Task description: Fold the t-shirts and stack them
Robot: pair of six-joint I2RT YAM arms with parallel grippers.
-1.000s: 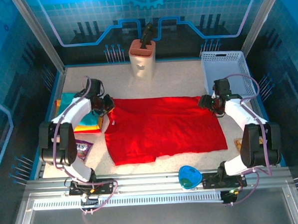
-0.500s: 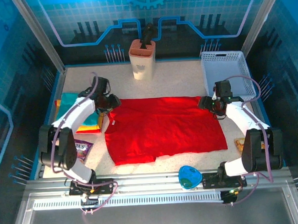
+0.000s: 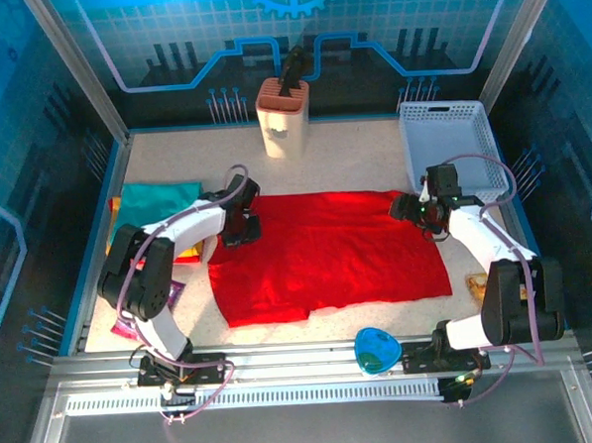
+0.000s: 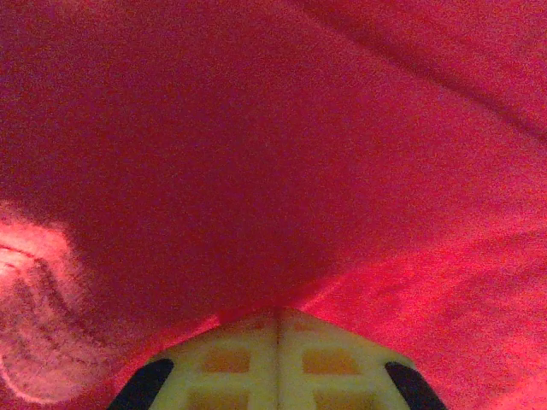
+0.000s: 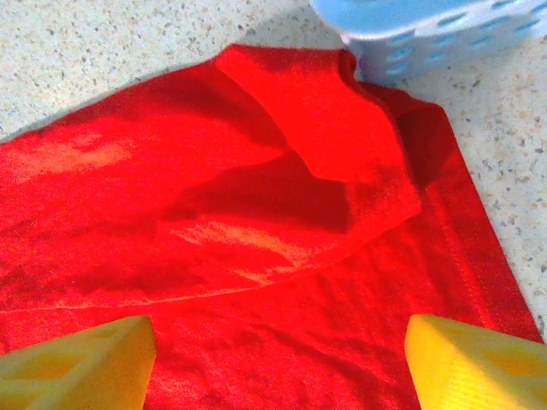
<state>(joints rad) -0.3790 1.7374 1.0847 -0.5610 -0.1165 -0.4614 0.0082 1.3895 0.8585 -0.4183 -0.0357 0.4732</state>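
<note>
Two arms are working one garment here: the red shirt is lying on the table, its far side already folded over onto its body. I'm reading this as a first fold already laid, with both grippers at the folded far side.

The left gripper is sitting on the shirt's far left corner. In its wrist view the fingers are pressed together with their tips buried in red cloth (whether a pinch of fabric is caught between them, I cannot tell). The right gripper is hovering over the shirt's far right corner with its jaws standing wide, one yellow tip at each side of the wrist view, holding nothing. Beneath it a corner flap is lying doubled over onto the shirt, just beside the pale basket.

Next move, as I'm judging it: the right gripper needs to drop and close on that corner, and the left needs a sure hold on its own. Then both should be carrying the far edge toward the near edge together, keeping it level.

The folded teal shirt is waiting to the left of the red shirt. The pieces under it are mostly covered by the left arm, so I'm not making them out. The left wrist view is sitting too close to say which seam it is on.
</note>
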